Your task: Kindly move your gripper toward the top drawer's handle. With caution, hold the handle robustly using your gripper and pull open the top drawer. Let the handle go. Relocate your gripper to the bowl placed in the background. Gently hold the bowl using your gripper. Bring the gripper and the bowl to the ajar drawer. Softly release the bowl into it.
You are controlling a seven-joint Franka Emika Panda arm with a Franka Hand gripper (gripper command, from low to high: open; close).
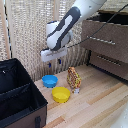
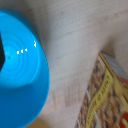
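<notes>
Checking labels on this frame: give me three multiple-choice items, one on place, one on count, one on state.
1. Where is the gripper?
A. above the blue bowl
B. inside the black box
C. on the drawer handle

2. How many bowls are on the table?
A. one
B. two
C. three

3. What state is the blue bowl in?
A. lifted in the gripper
B. lying in the drawer
C. resting on the table, empty

Answers:
1 A, the fingers hang over the blue bowl.
2 B, one blue and one yellow bowl.
3 C, it sits on the wood, and the wrist view shows a bare inside.
</notes>
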